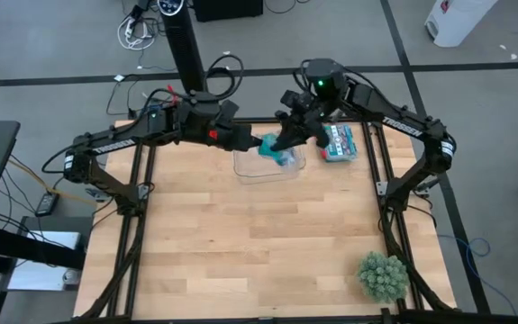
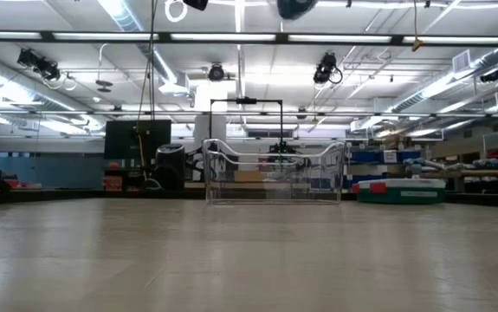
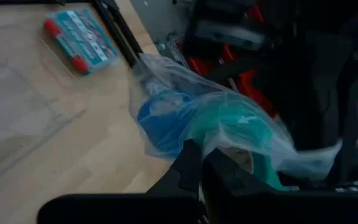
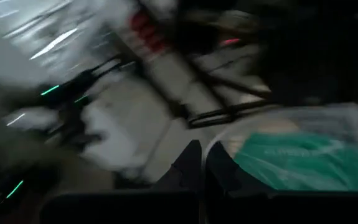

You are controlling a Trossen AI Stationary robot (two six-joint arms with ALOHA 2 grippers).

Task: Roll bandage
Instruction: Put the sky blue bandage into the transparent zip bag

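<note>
A clear plastic bag (image 3: 166,74) hangs in the air above a clear plastic tub (image 1: 251,167) at the table's far middle. Inside the bag sit the teal bandage (image 3: 241,127) as a coil and a blue roll (image 3: 160,121) beside it. My left gripper (image 1: 257,144) comes at the bag from the left and is shut on it. My right gripper (image 1: 284,142) meets it from the right and is also shut, with the teal bandage (image 4: 297,162) just beside its fingers. In the low view, both grippers are out of sight above the tub (image 2: 274,173). My left gripper pinches the bag's film (image 3: 194,146) between its two shut fingers, close under the teal coil. The fingers reach in from the table's left, slanting slightly down. The bag is lifted clear of the tub, its film bulging around the two rolls. My right gripper is shut on the bag's film (image 4: 219,146) beside the teal coil and comes nearly level from the table's right. The view is blurred, so which edge or fold it has cannot be told. The bag hangs clear between the two grippers.
A flat teal box with red ends (image 1: 338,142) lies right of the tub, near the right arm's frame. A green ball-shaped plant (image 1: 383,275) stands at the near right corner. The wooden tabletop (image 1: 240,243) stretches toward the near edge.
</note>
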